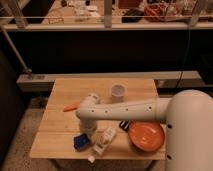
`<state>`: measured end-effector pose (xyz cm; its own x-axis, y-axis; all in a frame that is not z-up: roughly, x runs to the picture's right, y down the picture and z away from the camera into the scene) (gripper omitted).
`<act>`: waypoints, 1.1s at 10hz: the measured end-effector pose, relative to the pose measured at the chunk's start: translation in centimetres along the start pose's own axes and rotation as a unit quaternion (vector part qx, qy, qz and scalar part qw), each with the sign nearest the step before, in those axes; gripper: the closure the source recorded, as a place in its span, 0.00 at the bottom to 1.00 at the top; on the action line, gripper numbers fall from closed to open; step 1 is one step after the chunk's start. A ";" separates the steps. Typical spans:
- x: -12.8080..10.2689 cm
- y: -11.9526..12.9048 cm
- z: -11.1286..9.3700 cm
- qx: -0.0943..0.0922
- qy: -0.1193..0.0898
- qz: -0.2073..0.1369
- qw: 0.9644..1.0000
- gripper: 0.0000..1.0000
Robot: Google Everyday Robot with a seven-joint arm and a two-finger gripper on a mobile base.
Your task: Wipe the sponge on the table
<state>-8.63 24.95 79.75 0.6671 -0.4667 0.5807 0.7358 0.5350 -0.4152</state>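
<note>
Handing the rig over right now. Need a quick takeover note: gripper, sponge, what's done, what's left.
Gripper: pointing down over the near-left part of the table, directly above the sponge. I can't confirm a grasp from this view.
Sponge: on the table near the front edge. A white bottle lies close on its right, and an orange bowl sits further right.
Done: the arm is positioned at the sponge.
Left: confirm the grasp, then wipe the sponge across the planks. Watch the bottle, which is probably close enough to get knocked.
</note>
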 end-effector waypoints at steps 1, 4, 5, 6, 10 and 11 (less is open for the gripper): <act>1.6 -0.8 -0.7 0.000 0.012 0.012 1.000 1.00; 4.4 -4.4 -1.3 -0.005 0.029 0.018 0.999 1.00; 5.0 -6.0 -1.0 -0.008 0.031 0.018 0.999 1.00; 5.2 -7.5 -0.6 -0.009 0.031 0.017 0.999 1.00; 3.0 -12.0 0.4 -0.004 0.026 -0.008 1.000 1.00; 1.9 -13.2 0.4 -0.003 0.025 -0.022 0.999 1.00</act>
<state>-17.17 17.31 86.66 0.6389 -0.5250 0.5622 0.7652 0.5088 -0.3945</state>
